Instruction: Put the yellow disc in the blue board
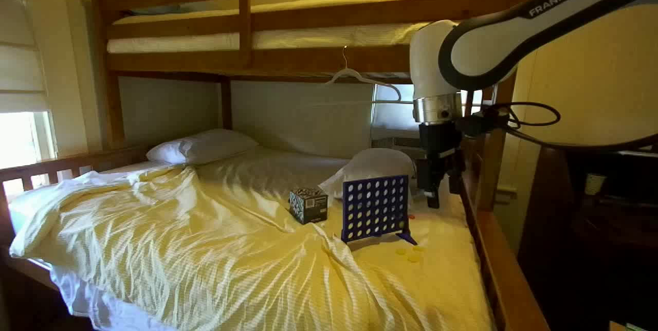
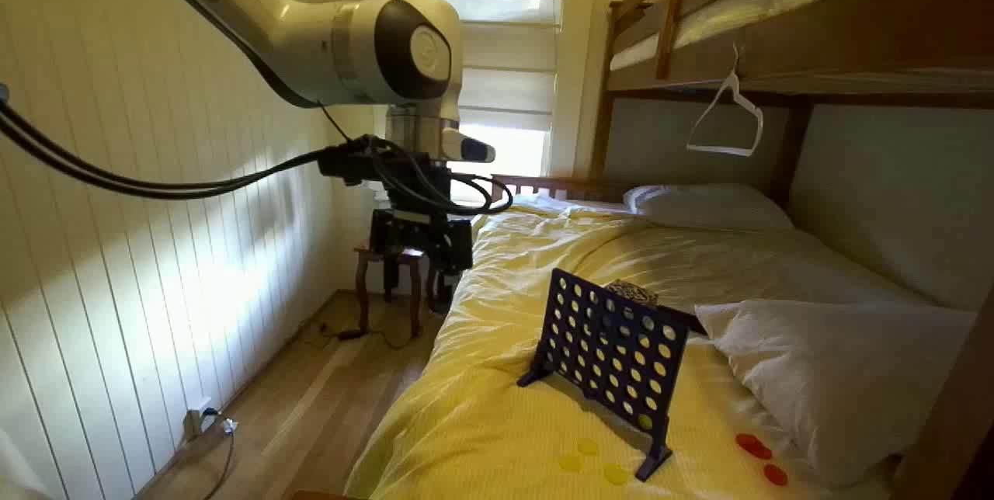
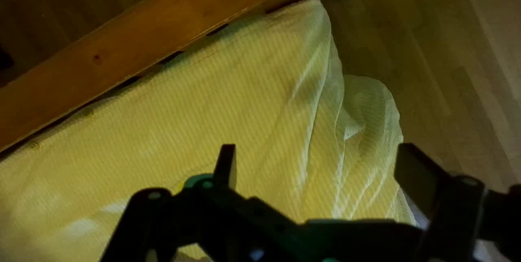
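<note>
The blue board [image 1: 381, 206] [image 2: 610, 342] stands upright on its feet on the yellow bedspread. Three yellow discs [image 2: 616, 474] lie flat beside one of its feet; in an exterior view they show as pale yellow discs [image 1: 414, 258]. A yellowish disc [image 2: 644, 421] shows in a bottom corner hole of the board. My gripper [image 1: 444, 195] [image 2: 416, 294] hangs in the air, pointing down, apart from the board and the discs. In the wrist view the gripper [image 3: 317, 148] has its fingers wide apart, with only bedspread visible between them. No disc can be made out clearly there.
Red discs [image 2: 753, 446] lie near a white pillow [image 2: 846, 376]. A small patterned box [image 1: 308, 205] sits behind the board. A white hanger [image 2: 748, 100] hangs from the upper bunk. A wooden rail [image 3: 154, 30] borders the bed, with floor [image 3: 427, 58] beyond.
</note>
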